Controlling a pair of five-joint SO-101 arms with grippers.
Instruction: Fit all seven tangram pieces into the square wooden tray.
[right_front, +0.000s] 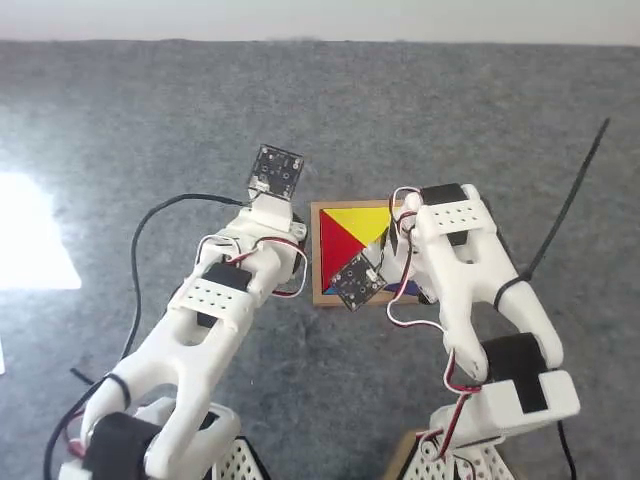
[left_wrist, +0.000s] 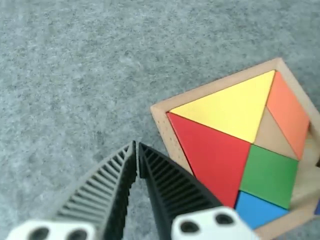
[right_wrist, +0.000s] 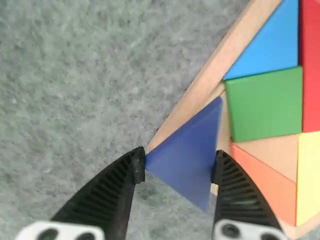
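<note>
Above tray rim (right_wrist: 200, 95) — right gripper (right_wrist: 178, 166) clamps navy triangle (right_wrist: 192, 150).

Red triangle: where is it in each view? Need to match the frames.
High view: red triangle in the left half of the tray.
Left wrist view: red triangle along the rim nearest the left end effector.
Right wrist view: red triangle cut by the frame, past the green square from the right end effector, which grips the dark blue triangle.
Shared landmark: yellow triangle, edge to edge with it.
</note>
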